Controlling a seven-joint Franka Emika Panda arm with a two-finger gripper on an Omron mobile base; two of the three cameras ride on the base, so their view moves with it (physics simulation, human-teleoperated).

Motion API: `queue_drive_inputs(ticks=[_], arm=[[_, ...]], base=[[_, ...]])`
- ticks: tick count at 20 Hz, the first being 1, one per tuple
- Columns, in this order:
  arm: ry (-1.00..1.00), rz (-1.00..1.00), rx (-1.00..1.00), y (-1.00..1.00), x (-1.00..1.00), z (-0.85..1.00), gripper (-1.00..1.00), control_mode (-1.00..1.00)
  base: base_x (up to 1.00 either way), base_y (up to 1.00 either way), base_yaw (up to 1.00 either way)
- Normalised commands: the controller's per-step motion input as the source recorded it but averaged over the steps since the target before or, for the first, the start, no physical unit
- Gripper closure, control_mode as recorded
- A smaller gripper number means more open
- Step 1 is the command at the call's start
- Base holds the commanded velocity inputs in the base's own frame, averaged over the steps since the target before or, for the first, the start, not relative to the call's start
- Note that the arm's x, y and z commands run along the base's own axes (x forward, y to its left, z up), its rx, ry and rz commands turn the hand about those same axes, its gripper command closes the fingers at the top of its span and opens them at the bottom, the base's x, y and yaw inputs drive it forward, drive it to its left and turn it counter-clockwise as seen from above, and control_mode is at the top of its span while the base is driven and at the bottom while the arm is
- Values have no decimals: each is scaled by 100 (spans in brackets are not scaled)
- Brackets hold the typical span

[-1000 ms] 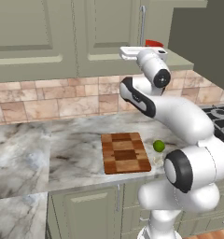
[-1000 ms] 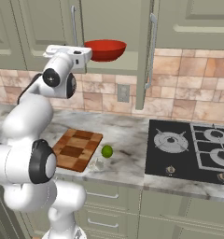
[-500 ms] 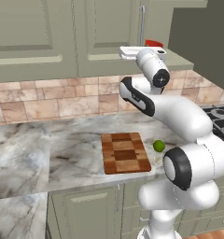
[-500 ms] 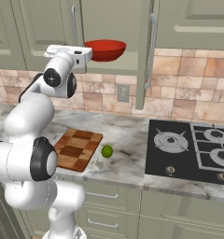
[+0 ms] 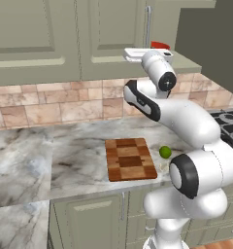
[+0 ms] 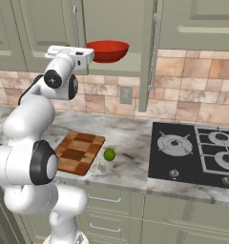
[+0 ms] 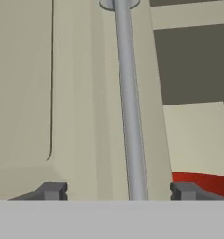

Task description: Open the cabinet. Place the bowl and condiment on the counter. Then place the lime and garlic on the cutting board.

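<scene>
In the hand view the claw [image 7: 116, 190] is spread, its two dark fingertips [image 7: 52, 190] standing either side of the silver bar handle [image 7: 129, 107] of a sage-green cabinet [image 7: 76, 93] door, not pinching it; a sliver of the red bowl [image 7: 205, 182] peeks in at the lower right, on the shelf inside. The right base view gives what the hand view cannot: the whole bowl [image 6: 107, 50] sits on the cabinet shelf just beside the hand, and the right door stands swung out edge-on with its own long handle [image 6: 153, 52]. It also shows the stove [image 6: 197, 155] at the right. On the desk [image 6: 130, 138] the chequered cutting board [image 6: 78, 152] lies bare, with the lime [image 6: 109, 154] just to its right and a small pale lump, seemingly the garlic [image 6: 101, 167], near the board's near right corner. The left base view shows the arm raised high from its base, elbow bent, wrist level with the shelf, hand against the door edge, the bowl [image 5: 160, 45] mostly hidden behind it.
</scene>
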Motion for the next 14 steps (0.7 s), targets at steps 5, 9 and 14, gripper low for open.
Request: queue_drive_inputs(ticks=[5, 9, 14], arm=[[0, 0, 0, 7, 4, 0, 100, -100], [0, 0, 0, 5, 0, 0, 100, -100], [-2, 0, 0, 18, 0, 0, 100, -100]], base=[[0, 0, 0], [0, 0, 0], [0, 0, 0]])
